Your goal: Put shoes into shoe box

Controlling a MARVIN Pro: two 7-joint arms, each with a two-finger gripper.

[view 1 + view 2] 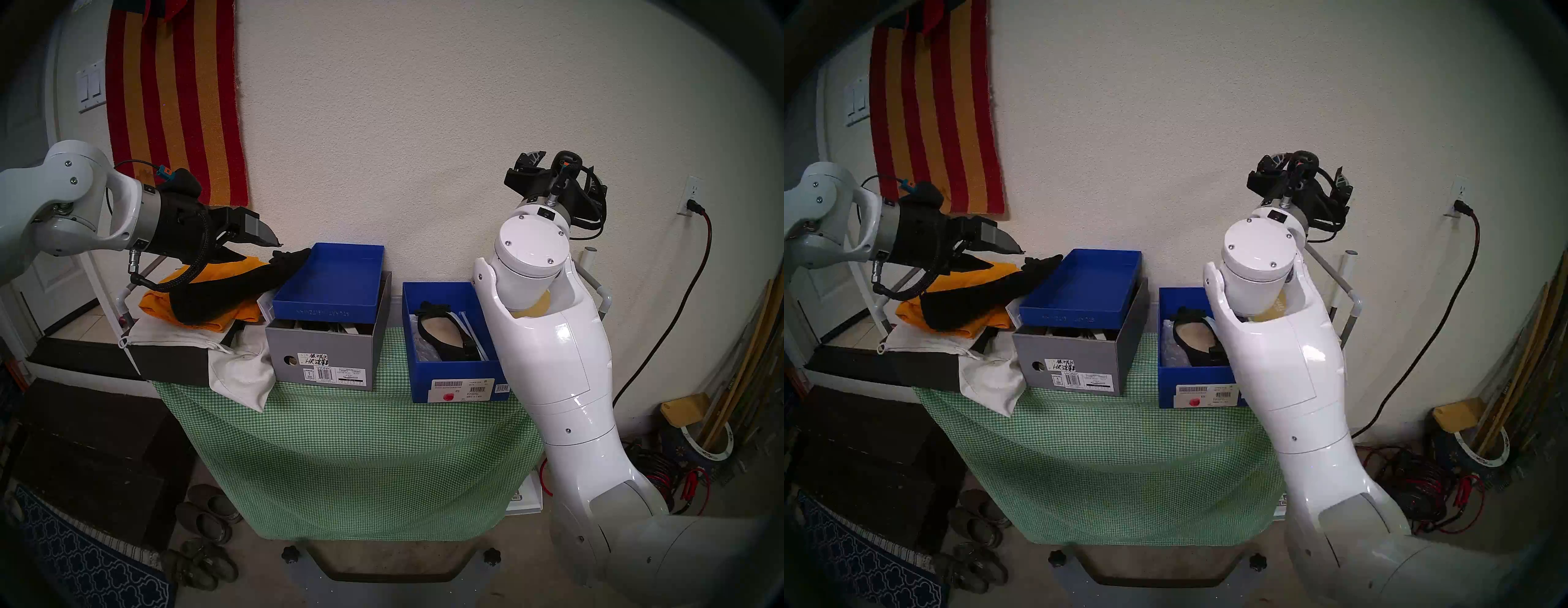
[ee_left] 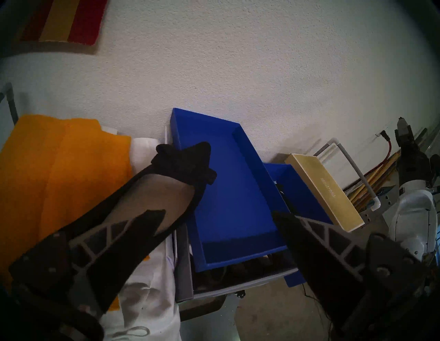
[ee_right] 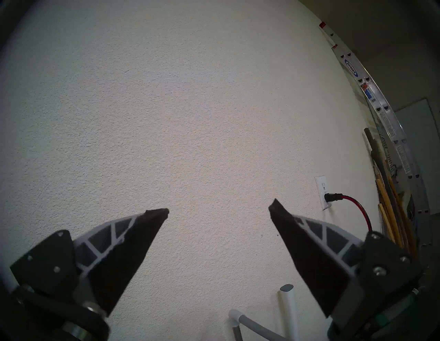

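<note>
One black suede flat (image 1: pixel 445 337) with a beige insole lies inside the open royal-blue shoe box (image 1: pixel 460 384) on the table's right. The other black flat (image 1: pixel 237 288) lies on an orange cloth at the left. Its bowed toe (image 2: pixel 185 164) rests against the edge of a blue lid. My left gripper (image 1: pixel 263 250) hovers just above this shoe. In the left wrist view it (image 2: pixel 217 214) is open and empty, its left finger over the insole. My right gripper (image 1: pixel 560 170) is raised high, facing the wall, open and empty (image 3: pixel 219 209).
The upturned blue lid (image 1: pixel 326 276) sits on a grey VIONIC box (image 1: pixel 322 352). An orange cloth (image 1: pixel 203 297) and a white dust bag (image 1: pixel 237 369) lie at the left. A gold-tan box (image 2: pixel 326 190) stands to the right of the blue box. My right arm (image 1: pixel 547 339) covers that box's right side. Worn slip-ons (image 1: pixel 208 513) lie on the floor.
</note>
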